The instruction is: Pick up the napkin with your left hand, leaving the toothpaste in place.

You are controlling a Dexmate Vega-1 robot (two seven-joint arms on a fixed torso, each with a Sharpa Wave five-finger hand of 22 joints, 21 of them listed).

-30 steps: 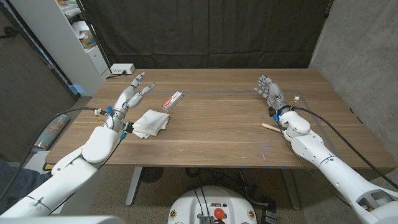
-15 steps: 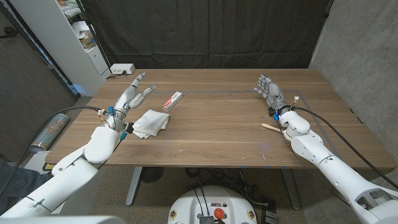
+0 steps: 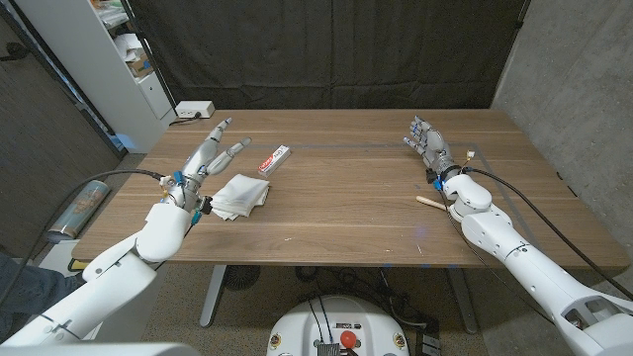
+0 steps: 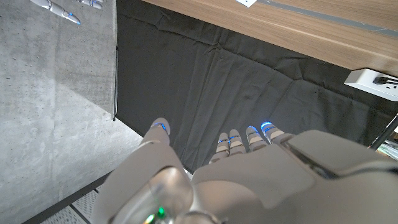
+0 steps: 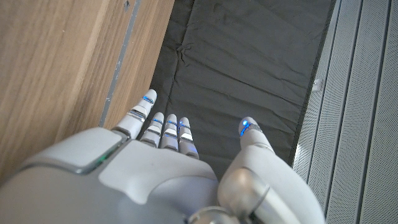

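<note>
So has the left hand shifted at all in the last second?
Barely. The left hand has turned slightly in place, fingers open, while the napkin and toothpaste lie untouched.

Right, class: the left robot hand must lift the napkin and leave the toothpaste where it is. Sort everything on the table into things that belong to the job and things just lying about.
Belongs to the job:
- napkin
- toothpaste
- left robot hand, open, beside the napkin

Just lying about:
- wooden stick, near the right arm
- white power strip, at the table's far corner
</note>
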